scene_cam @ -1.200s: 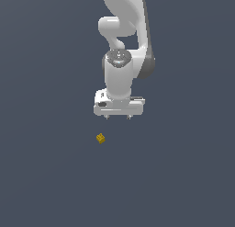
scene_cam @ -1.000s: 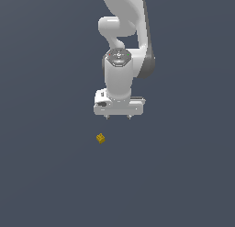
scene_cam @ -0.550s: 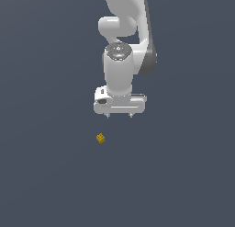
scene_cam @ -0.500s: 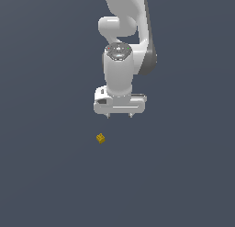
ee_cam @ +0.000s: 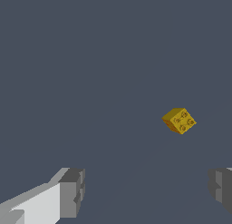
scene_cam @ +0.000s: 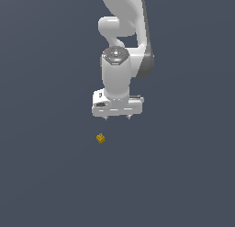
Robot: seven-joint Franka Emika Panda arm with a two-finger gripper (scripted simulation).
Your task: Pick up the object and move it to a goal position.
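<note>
Pincer [scene_cam: 117,117] hangs at the end of the white arm [scene_cam: 120,47], pointing down, with its two fingers spread wide apart and nothing between them. In the exterior view only the short dark tips of the fingers show under the broad white hand body, one near each end of it. In the wrist view the fingers [ee_cam: 71,192] look like grey, blocky pads with flat faces and stepped edges; one is joined to a white piece, and the other one is cut off by the picture's edge, so its full shape cannot be seen.

The object [scene_cam: 100,138] is a tiny mustard-yellow block, roughly a cube. It lies on the plain dark grey-blue surface [scene_cam: 183,175], below the pincer in the exterior view and a little toward that view's left, clearly apart from the fingertips. In the wrist view the block [ee_cam: 179,120] is turned at an angle, and one of its faces carries four small round marks in a square pattern. The arm is smooth and glossy white, with rounded joints; its upper part leaves the frame at the top.
</note>
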